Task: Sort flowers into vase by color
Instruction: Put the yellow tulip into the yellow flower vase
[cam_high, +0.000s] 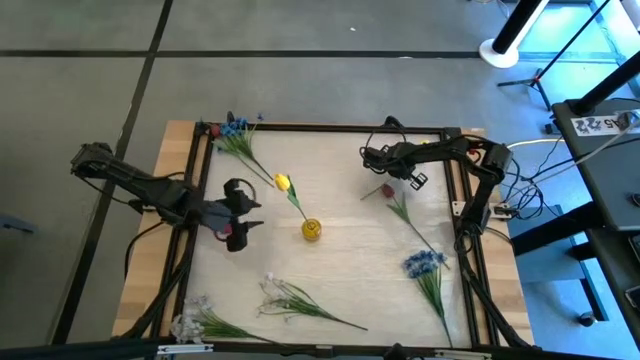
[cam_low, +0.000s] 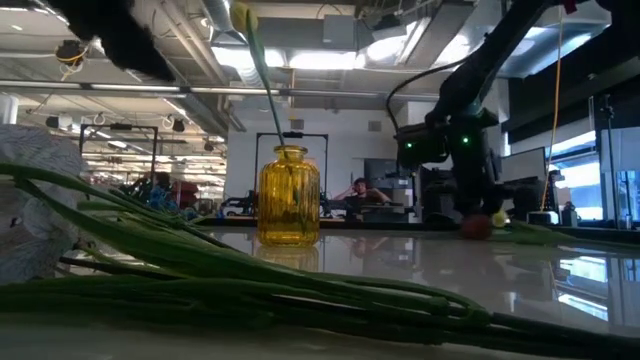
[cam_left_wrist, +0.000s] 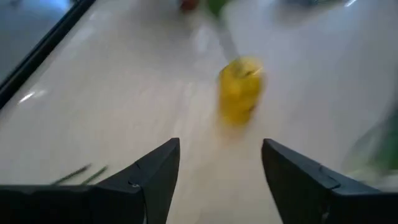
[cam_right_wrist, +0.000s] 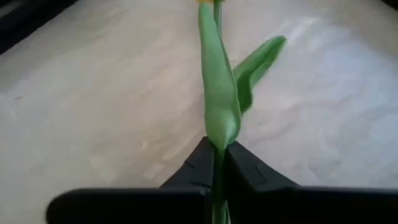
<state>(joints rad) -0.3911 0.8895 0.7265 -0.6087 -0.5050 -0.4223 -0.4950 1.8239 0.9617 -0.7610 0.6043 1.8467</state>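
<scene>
- Currently, a yellow tulip (cam_high: 283, 182) is stood in the yellow vase (cam_high: 311, 230) mid-table, so sorting is judged begun.
- L gripper (cam_left_wrist: 219, 149) is held near the vase w/ fingers apart, nothing gripped (prob. freed for another pick).
- R gripper (cam_right_wrist: 217, 154) is clamped on a green stem (cam_right_wrist: 219, 93), bloom not made out; a red bud (cam_high: 385, 190) lies nearby.

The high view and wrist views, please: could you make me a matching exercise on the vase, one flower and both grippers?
1. yellow vase
2. red bud
3. left gripper
4. right gripper

A. shut on a green stem
B. standing upright with a yellow tulip in it
C. open and empty
D. lying on the table

Pairs: 1-B, 2-D, 3-C, 4-A
</scene>
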